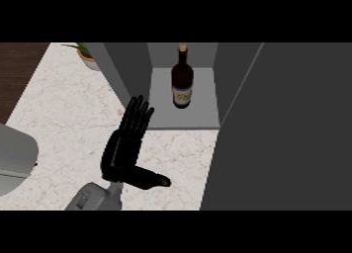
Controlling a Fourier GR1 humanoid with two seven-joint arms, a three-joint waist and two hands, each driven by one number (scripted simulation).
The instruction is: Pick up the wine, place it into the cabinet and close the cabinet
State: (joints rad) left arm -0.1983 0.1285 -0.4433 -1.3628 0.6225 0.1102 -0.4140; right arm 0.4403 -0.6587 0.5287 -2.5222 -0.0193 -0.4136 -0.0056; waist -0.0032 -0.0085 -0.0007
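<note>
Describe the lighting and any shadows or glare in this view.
Head view: light is flat and even; the pale marble counter is bright with no strong cast shadows, the grey cabinet reads as dark uniform panels, the wine bottle stands on the lighter cabinet floor with no visible glare, and the black left hand shows little shading detail.

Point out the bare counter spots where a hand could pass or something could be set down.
The widest free patch is the marble counter, between the potted plant at the back and the grey object at the view's left edge, left of the open left hand. A smaller strip lies before the cabinet. Inside, the wine bottle crowds the shelf.
</note>
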